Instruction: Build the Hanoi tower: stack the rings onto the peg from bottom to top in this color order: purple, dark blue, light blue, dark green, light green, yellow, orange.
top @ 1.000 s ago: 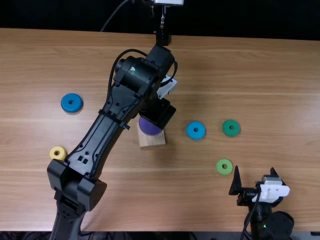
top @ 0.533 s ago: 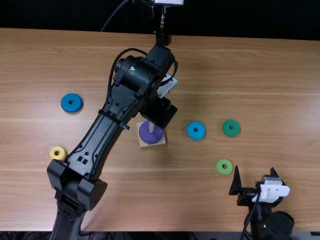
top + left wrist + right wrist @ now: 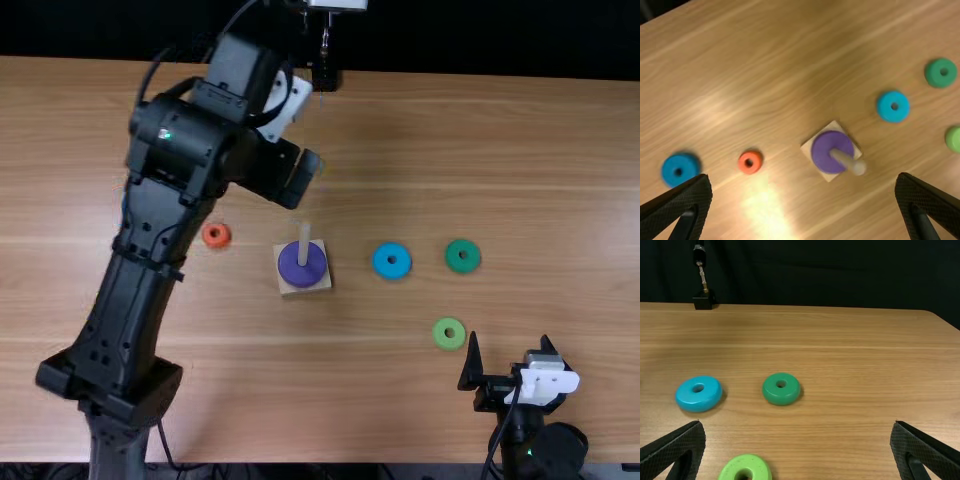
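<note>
The left hand (image 3: 803, 177) gapes wide; it should straddle the dark blue ring (image 3: 671, 164) evenly, then lower it level over the peg (image 3: 843, 158).

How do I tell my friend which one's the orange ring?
On the table, find the wooden base with a purple ring around its peg. Left of it in the top view lies the orange ring. It's the only orange one, smaller than the dark blue ring farther out.

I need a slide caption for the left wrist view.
Tower begun: the purple ring on its peg, the orange ring and the dark blue ring loose on the table.
</note>
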